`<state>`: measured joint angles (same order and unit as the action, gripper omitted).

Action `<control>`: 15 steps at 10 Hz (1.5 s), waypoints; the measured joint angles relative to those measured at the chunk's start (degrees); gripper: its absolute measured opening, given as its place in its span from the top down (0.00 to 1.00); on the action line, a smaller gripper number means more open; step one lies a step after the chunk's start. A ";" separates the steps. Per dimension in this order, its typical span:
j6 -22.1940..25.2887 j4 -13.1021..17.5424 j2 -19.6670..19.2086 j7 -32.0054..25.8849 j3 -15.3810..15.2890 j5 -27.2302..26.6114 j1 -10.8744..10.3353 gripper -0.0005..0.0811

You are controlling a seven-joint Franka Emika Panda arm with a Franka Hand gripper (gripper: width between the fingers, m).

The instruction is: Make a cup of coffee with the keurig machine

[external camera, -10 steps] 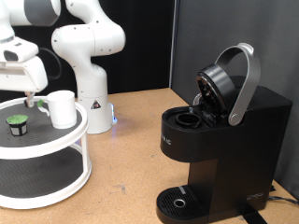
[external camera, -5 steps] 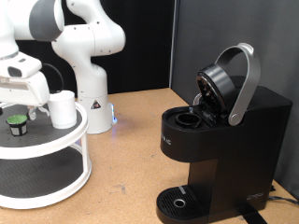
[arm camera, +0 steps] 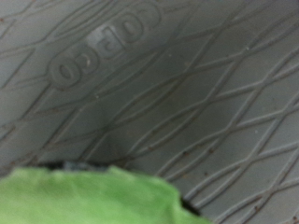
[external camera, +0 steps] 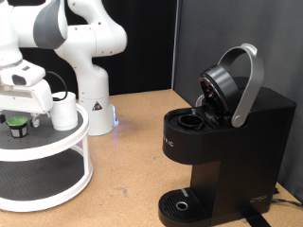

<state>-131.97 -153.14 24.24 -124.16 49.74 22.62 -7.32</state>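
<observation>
The keurig machine (external camera: 222, 142) stands at the counter (external camera: 133, 142)'s right side in the exterior view, lid raised and pod chamber open. On the white tiered stand (external camera: 47, 151) at the left edge sits the cup (external camera: 63, 111), with the gripper (external camera: 21, 121) low over the green-topped pod (external camera: 16, 126) — whether the fingers are spread or pinching, I cannot tell. Best to stay centred on the pod, clear of the cup just beside — the wrist view shows green foil close up.

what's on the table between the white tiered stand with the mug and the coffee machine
In the exterior view, the tabletop between the stand and the keurig machine is bare; the robot base sits farther back.
</observation>
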 joint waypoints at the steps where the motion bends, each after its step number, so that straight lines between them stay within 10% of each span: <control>1: -0.62 -0.15 0.00 -0.35 0.24 -0.17 0.00 0.01; 4: -1.48 -0.23 0.27 -2.40 1.12 -1.23 -0.12 0.20; 5: -1.49 -0.16 0.62 -3.05 1.30 -1.70 -0.12 0.42; 15: 10.37 5.68 8.07 -3.43 -0.24 -3.43 0.13 0.42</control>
<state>-121.60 -147.46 32.31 -127.59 49.50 19.19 -7.19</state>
